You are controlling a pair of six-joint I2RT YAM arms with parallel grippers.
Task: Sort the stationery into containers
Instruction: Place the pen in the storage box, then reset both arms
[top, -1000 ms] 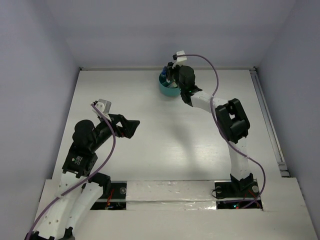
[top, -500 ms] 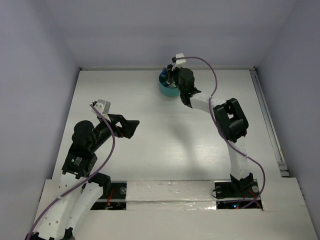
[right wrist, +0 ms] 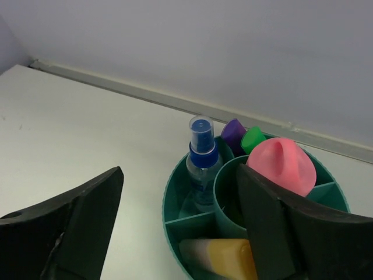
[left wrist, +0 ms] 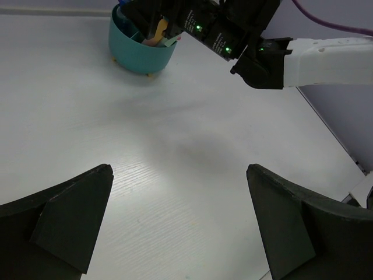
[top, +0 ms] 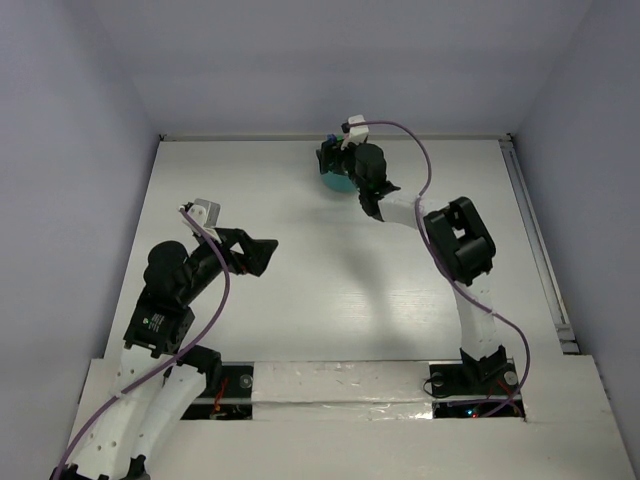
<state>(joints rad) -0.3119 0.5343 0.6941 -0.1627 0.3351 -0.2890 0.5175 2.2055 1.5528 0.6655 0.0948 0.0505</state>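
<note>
The teal cup [right wrist: 175, 201] with inner dividers stands at the table's far edge, also seen as the cup [top: 333, 180] from above and the cup [left wrist: 140, 51] in the left wrist view. Stationery stands in its compartments: a blue-capped spray bottle [right wrist: 201, 156], a purple cap [right wrist: 234, 132], a green cap [right wrist: 253, 139], a pink cap [right wrist: 282, 164] and a yellowish piece [right wrist: 224, 259]. My right gripper [right wrist: 180, 172] hangs open right over the cup with nothing between its fingers [right wrist: 73, 224]. My left gripper [left wrist: 179, 169] is open and empty over bare table, far from the cup.
The right arm [top: 455, 240] stretches from its base to the far middle of the table. A raised rail [top: 535, 240] runs along the table's right edge. Walls close in the back and both sides. The left gripper [top: 255, 255] sits over the left half.
My right gripper's jaws have spread apart above the cup, and the wrist has sunk slightly. The left arm has not moved.
</note>
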